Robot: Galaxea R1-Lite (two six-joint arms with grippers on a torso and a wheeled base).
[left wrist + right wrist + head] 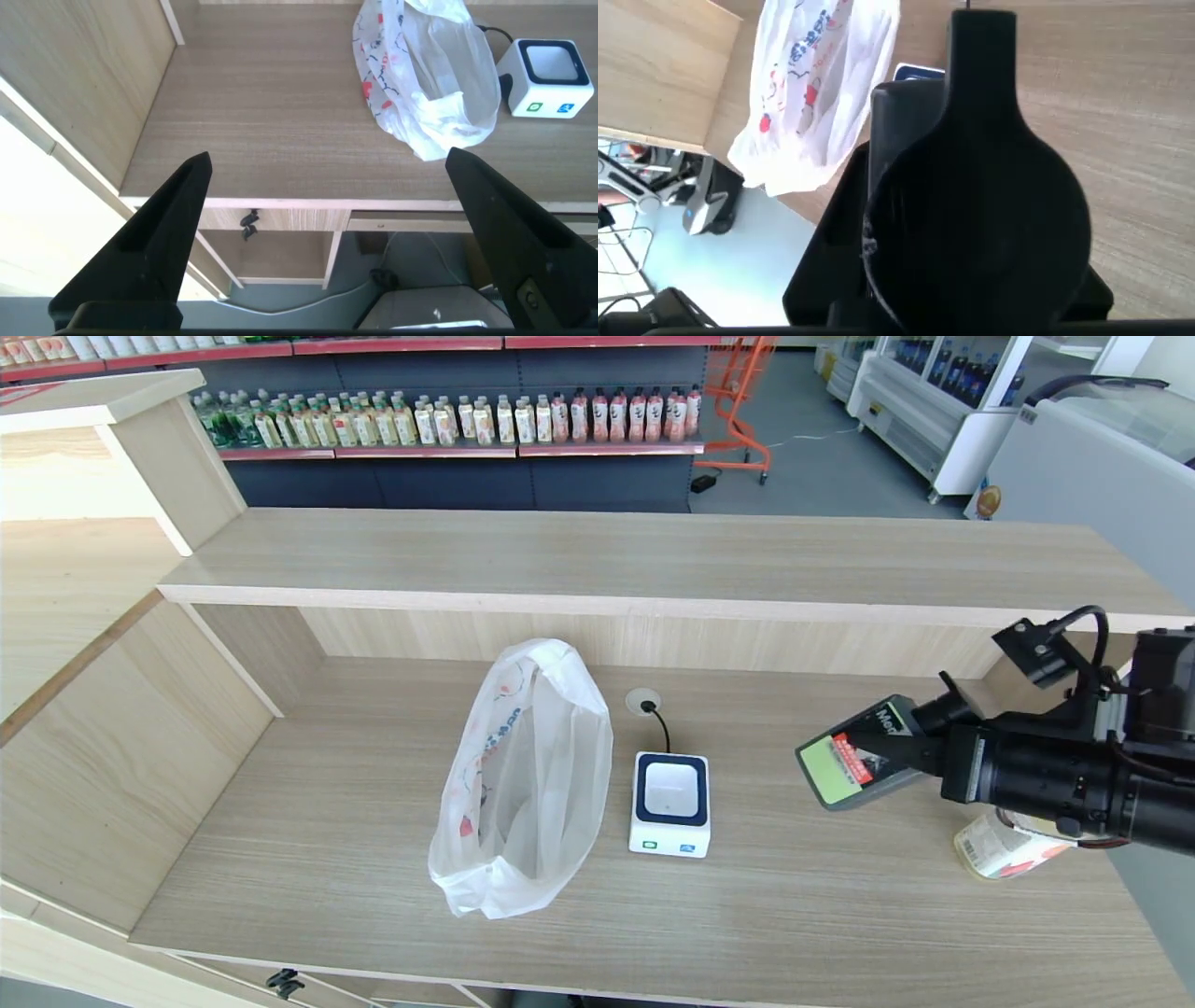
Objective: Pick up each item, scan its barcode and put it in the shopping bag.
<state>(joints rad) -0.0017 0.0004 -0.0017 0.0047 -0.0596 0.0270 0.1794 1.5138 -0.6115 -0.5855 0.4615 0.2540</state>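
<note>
Right jaws, on an arm (1046, 779) stretched level over the bench (840, 915), clamp a grey box (854, 761) aloft, right of the barcode scanner (669, 803) and shopping bag (523, 784). Left jaws gape wide, empty, above the bench's front edge.

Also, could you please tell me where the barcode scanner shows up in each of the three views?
Head view: the scanner sits mid-counter, just right of the shopping bag.
Left wrist view: the scanner stands beside the shopping bag on the counter.
Right wrist view: its blue-edged corner peeks out next to the shopping bag.
Shared landmark: the shopping bag.
</note>
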